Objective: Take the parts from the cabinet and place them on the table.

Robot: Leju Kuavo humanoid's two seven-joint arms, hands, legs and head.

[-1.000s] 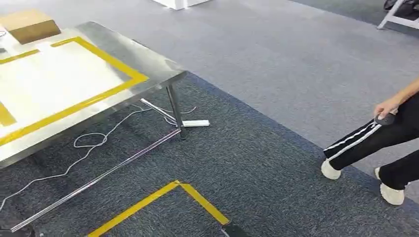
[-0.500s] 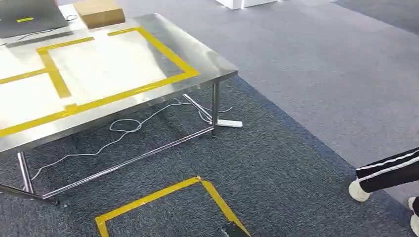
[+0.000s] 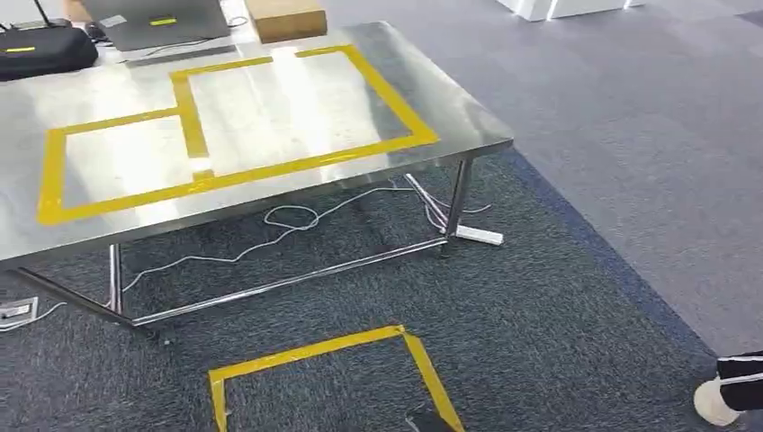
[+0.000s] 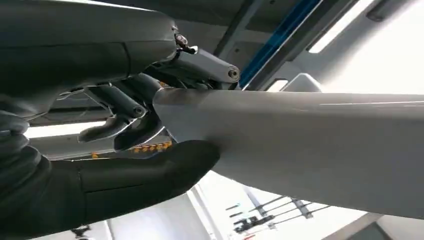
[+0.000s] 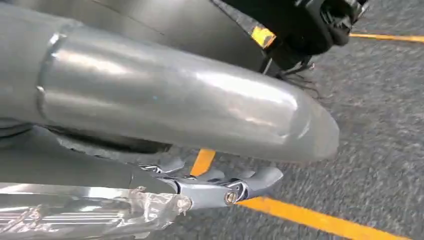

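**Steel table in view, left hand holding a grey part**

Steel and shiny, the table (image 3: pixel 450 117) stands on dark carpet, its top marked with yellow tape rectangles (image 3: pixel 189 135). At its far edge lie a cardboard box (image 3: pixel 286 18), a grey laptop (image 3: pixel 157 20) and a black device (image 3: pixel 40 49) near the far left corner. White cable (image 3: pixel 288 220) loops on the floor beneath, running to a power strip (image 3: pixel 479 236) beside the near right leg. A yellow tape square (image 3: pixel 333 355) marks the carpet in front of the table. A person's shoe (image 3: pixel 715 402) shows at the right edge.

The left hand (image 4: pixel 125 125) grips a smooth grey part (image 4: pixel 300 145), thumb pressed against one side and fingers on the other. The right hand (image 5: pixel 210 187) is empty; its fingers curl beneath the thumb, above yellow floor tape.
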